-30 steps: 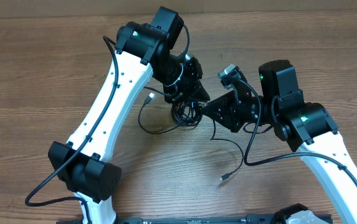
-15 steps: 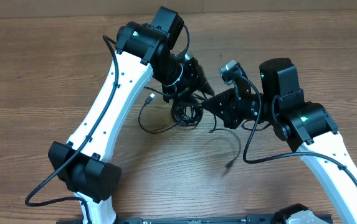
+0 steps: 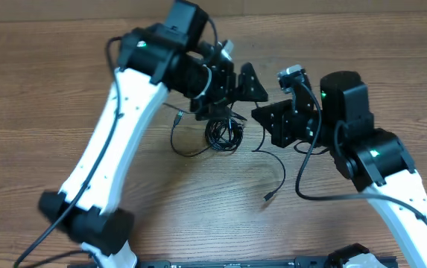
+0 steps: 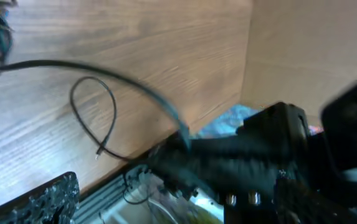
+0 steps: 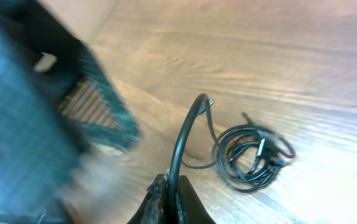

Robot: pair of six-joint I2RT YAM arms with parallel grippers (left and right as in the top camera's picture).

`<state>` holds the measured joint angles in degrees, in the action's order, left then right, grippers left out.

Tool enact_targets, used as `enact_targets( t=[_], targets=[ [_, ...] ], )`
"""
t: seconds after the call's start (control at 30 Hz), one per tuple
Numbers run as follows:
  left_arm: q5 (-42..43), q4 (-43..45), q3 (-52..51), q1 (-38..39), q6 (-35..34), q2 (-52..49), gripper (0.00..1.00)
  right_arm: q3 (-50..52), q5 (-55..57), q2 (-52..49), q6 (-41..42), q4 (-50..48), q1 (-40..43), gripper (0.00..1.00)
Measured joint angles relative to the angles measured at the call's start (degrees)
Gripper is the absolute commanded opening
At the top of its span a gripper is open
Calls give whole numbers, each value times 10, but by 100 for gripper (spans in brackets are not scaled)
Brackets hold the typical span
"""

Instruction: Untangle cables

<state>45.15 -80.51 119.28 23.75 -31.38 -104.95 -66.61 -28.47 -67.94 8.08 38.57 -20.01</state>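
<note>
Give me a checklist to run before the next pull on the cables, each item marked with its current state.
1. Right claw grips a thin glossy black cable strand: ok, pinched between its fingers.
2. Left claw grip: cannot tell, its wrist view is blurred.
3. Fist-sized knot of black cables loosened: not ok, one tight coil on the brown wooden table.
4. Small plug end of a loose strand free: ok, lies on bare wood, apart from both arms.
5. Wrist views sharp: not ok, both smeared.
</note>
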Motion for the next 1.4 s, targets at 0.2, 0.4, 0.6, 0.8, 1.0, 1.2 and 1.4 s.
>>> enact_targets(
  t=[0.2, 0.4, 0.6, 0.8, 1.0, 1.2, 1.4],
  targets=[
    [-61, -11, 5, -54, 1, 68, 100, 0, 22, 36, 18, 0, 0, 4],
    [-168, -49, 8, -78, 1, 77, 100, 0, 21, 50, 57, -30, 0, 4],
    [-257, -50, 8, -78, 1, 77, 100, 0, -31, 69, 69, -97, 0, 4],
    [-315, -50, 8, -78, 1, 77, 100, 0, -61, 86, 116, -191, 0, 4],
    [-326, -50, 8, -78, 1, 77, 100, 0, -63, 88, 153, -312, 0, 4],
    [-330, -50, 8, -78, 3, 77, 100, 0, -19, 89, 159, -357, 0, 4],
    [-330, -50, 8, -78, 3, 77, 100, 0, 129, 90, 161, -299, 0, 4]
  ],
)
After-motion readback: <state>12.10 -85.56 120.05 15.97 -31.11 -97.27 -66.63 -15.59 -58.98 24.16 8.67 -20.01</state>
